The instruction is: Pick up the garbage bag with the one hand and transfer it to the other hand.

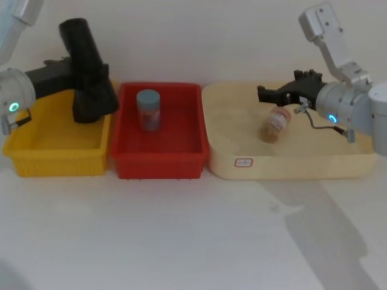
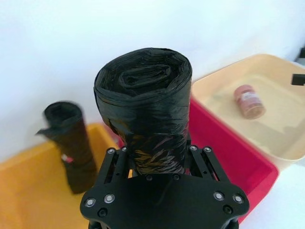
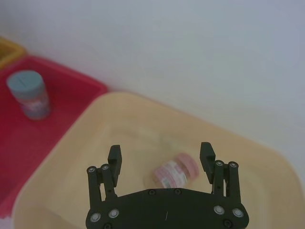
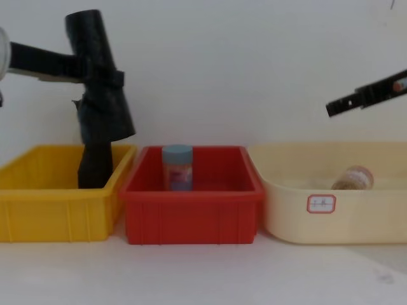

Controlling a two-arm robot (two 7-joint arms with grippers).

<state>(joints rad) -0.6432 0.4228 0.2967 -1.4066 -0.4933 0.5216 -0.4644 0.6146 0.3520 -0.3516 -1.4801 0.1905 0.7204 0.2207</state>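
The left gripper (image 2: pixel 157 153) is clamped on the garbage bag (image 2: pixel 143 90) just below its tightly rolled end, with its fingers (image 2: pixel 114 164) pressed to either side. The left wrist view looks down on the bag's coiled top and shows a slimmer black roll (image 2: pixel 71 143) standing apart from it in the yellow bin (image 4: pixel 57 210). The chest view shows the bag lifted above that bin, its loose flared end covering the roll's top from that side. The bag's long axis is near upright, rolled end up and tipped toward the robot's left. Beyond the red bin (image 4: pixel 191 216) and its blue-lidded jar (image 4: pixel 177 168), the right gripper (image 3: pixel 162 155) hangs spread wide over the cream tub (image 4: pixel 292 216), above a jar lying on its side (image 3: pixel 174 171).
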